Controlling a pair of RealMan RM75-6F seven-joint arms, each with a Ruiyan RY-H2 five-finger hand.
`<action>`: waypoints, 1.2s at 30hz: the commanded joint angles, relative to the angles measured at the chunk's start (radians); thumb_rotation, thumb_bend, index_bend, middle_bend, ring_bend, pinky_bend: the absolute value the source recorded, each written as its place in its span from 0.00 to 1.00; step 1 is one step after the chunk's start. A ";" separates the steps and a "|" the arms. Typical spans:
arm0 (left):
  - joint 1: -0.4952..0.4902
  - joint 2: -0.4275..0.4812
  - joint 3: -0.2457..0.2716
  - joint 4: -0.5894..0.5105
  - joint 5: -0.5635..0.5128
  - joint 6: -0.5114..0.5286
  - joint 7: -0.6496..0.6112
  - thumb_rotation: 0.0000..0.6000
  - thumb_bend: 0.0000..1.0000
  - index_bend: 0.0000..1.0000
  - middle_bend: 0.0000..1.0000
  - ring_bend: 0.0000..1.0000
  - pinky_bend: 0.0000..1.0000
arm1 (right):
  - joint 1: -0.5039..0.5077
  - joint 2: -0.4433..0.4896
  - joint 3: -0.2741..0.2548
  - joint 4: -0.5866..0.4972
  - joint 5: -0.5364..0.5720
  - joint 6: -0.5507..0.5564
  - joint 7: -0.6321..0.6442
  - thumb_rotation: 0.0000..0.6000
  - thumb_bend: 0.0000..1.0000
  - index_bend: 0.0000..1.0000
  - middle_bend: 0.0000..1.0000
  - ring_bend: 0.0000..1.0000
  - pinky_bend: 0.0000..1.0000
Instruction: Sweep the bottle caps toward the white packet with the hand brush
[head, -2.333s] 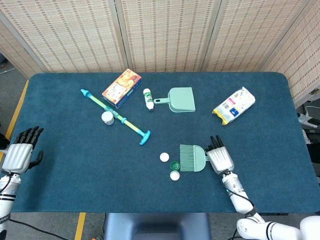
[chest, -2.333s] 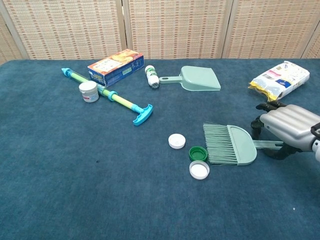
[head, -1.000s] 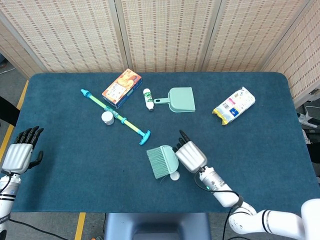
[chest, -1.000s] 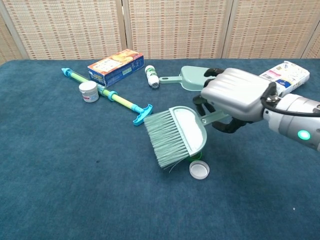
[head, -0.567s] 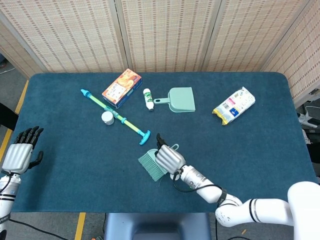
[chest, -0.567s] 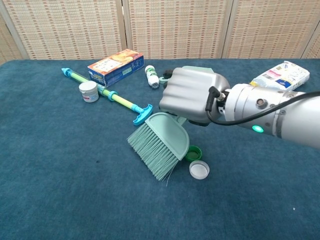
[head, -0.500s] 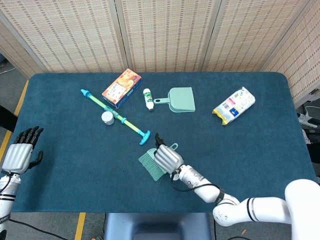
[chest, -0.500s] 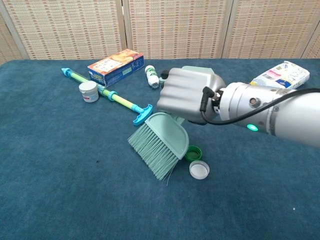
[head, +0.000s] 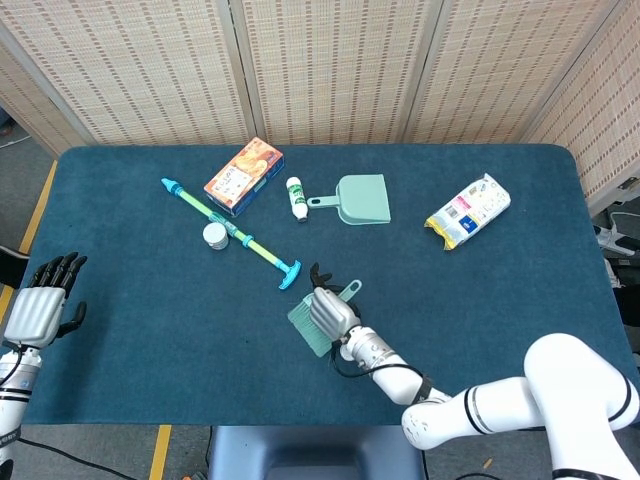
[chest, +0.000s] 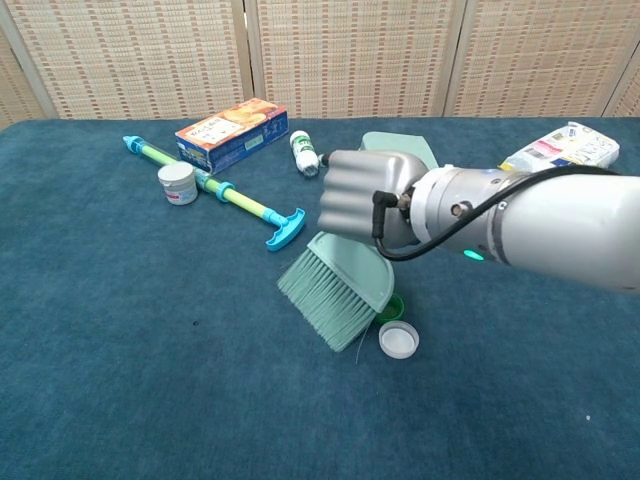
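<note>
My right hand (chest: 366, 209) grips a pale green hand brush (chest: 342, 284), its bristles (chest: 322, 306) tilted down and to the left over the blue cloth. A white cap (chest: 398, 341) lies just right of the bristles. A green cap (chest: 393, 306) peeks out from behind the brush head; a third cap is hidden. In the head view the right hand (head: 329, 310) and brush (head: 306, 320) cover the caps. The white packet (head: 468, 210) (chest: 561, 150) lies far to the right. My left hand (head: 41, 301) hangs off the table's left edge, fingers apart, holding nothing.
A green dustpan (head: 362, 198) and a small white bottle (head: 296, 198) (chest: 306, 153) lie behind the brush. An orange box (head: 244, 175) (chest: 232, 134), a long blue-yellow pump toy (head: 230, 232) (chest: 215, 185) and a white jar (head: 215, 236) (chest: 178, 184) sit at the back left.
The right hand lifted the brush from right of the caps and carried it left across them. In the last half second the bristles shifted slightly right, closer to the caps.
</note>
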 joint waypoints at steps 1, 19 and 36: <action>0.000 0.000 0.000 0.000 0.000 0.000 0.000 1.00 0.49 0.00 0.00 0.00 0.11 | 0.009 0.021 -0.030 -0.015 0.015 0.028 0.004 1.00 0.41 0.93 0.66 0.30 0.15; 0.000 0.000 0.000 0.000 0.000 0.000 0.000 1.00 0.49 0.00 0.00 0.00 0.11 | -0.031 0.106 -0.216 0.021 0.070 0.150 0.024 1.00 0.41 0.94 0.67 0.31 0.15; 0.000 0.000 0.000 0.000 0.000 0.000 0.000 1.00 0.49 0.00 0.00 0.00 0.11 | -0.139 0.229 -0.299 0.096 0.066 0.199 0.163 1.00 0.41 0.94 0.67 0.31 0.15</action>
